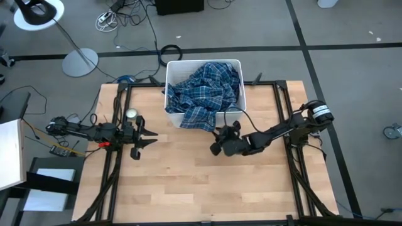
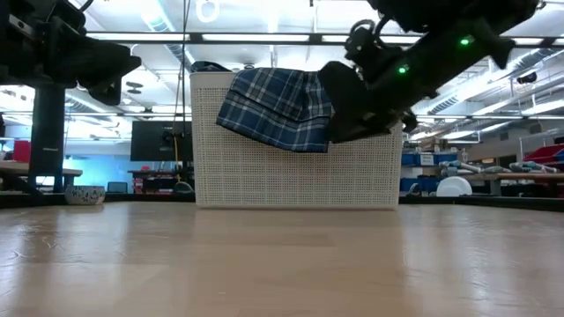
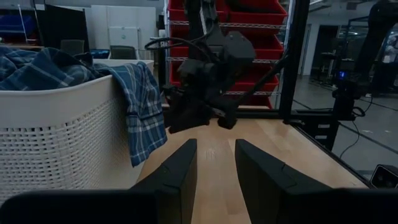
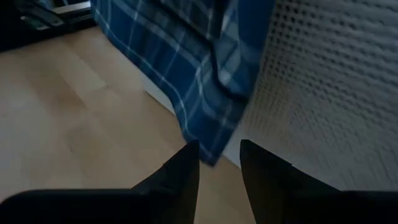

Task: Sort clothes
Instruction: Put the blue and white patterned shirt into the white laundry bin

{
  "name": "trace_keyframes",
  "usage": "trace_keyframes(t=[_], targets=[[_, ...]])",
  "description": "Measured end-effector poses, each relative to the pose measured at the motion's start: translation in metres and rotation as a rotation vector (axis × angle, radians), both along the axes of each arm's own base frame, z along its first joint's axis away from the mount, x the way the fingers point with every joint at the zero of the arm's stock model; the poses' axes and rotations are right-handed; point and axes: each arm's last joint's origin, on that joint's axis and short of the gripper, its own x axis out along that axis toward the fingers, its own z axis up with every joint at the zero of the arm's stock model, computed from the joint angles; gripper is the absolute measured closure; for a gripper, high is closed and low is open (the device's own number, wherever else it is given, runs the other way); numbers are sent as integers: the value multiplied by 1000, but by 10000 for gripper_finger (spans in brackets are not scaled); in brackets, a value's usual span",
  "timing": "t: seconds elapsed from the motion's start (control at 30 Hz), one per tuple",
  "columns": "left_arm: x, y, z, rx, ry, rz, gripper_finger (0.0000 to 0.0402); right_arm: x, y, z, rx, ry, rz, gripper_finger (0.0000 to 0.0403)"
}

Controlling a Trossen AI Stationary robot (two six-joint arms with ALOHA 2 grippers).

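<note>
Pale wooden tabletop [image 1: 188, 182]: my right gripper [image 4: 219, 163], jaws parted and empty, nears the blue-and-white plaid shirt [image 1: 204, 94] draped over the white perforated plastic bin [image 2: 264, 176], seemingly about to pinch its hanging hem; my left gripper [image 3: 213, 162] waits released.

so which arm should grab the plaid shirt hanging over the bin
Right. The right gripper hovers open just in front of the plaid shirt where it drapes over the white bin. The left gripper is also open but waits farther off, out toward the table's left side.
</note>
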Motion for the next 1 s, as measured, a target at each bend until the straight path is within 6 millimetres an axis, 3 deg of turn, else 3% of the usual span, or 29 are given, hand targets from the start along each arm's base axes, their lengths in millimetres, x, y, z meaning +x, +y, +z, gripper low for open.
trace_keyframes(t=[0.23,0.37,0.47,0.57,0.7,0.83,0.9,1.0], targets=[[0,0,0,0,2,0,286,16,-19,13,27,-87,117,297],[0,0,0,0,2,0,286,24,-29,26,0,-190,182,376],[0,0,0,1,2,0,286,32,-33,50,-75,-271,254,391],[0,0,0,1,3,0,286,39,-42,89,-215,-307,282,397],[0,0,0,0,2,0,286,46,-68,140,-353,-335,282,398],[0,0,0,0,2,0,286,51,-104,181,-381,-275,289,400],[0,0,0,0,2,0,286,50,-125,189,-341,-186,258,400],[0,0,0,1,3,0,286,47,-155,184,-214,-86,178,401]])
